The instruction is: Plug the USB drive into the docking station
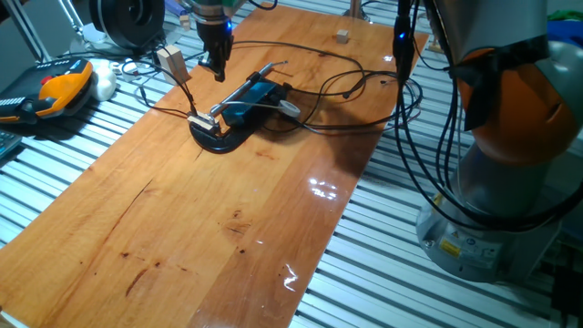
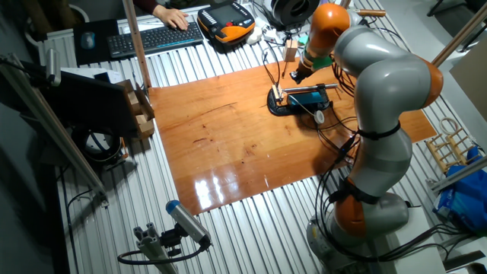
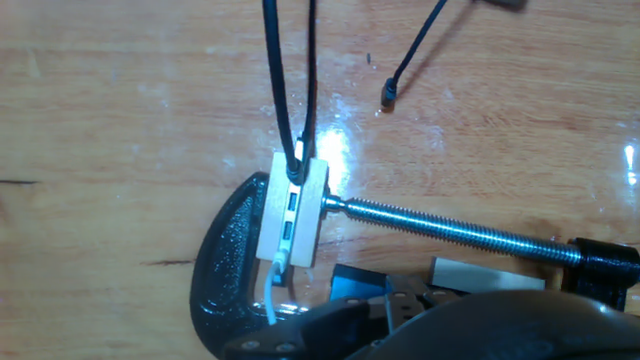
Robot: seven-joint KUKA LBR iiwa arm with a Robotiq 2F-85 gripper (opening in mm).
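The docking station (image 1: pixel 250 98) is a slim white USB hub between cream blocks on a black curved base (image 1: pixel 219 139) at the far left of the wooden board. It also shows in the other fixed view (image 2: pixel 308 97) and in the hand view (image 3: pixel 355 283). My gripper (image 1: pixel 219 75) hangs just above and behind it, apart from it. Its fingers (image 3: pixel 480 328) are a dark blur in the hand view, and I cannot tell whether they hold anything. I cannot pick out the USB drive. The station with two black cables sits on the base, pressed by a threaded screw (image 3: pixel 450 228).
A tan block (image 1: pixel 169 61) on a cable stands left of the gripper. Thin black cables loop over the board behind the station, with one loose end (image 3: pixel 387 97). A round white piece (image 2: pixel 319 116) lies by the station. An orange-and-black device (image 1: pixel 59 87) lies off the board.
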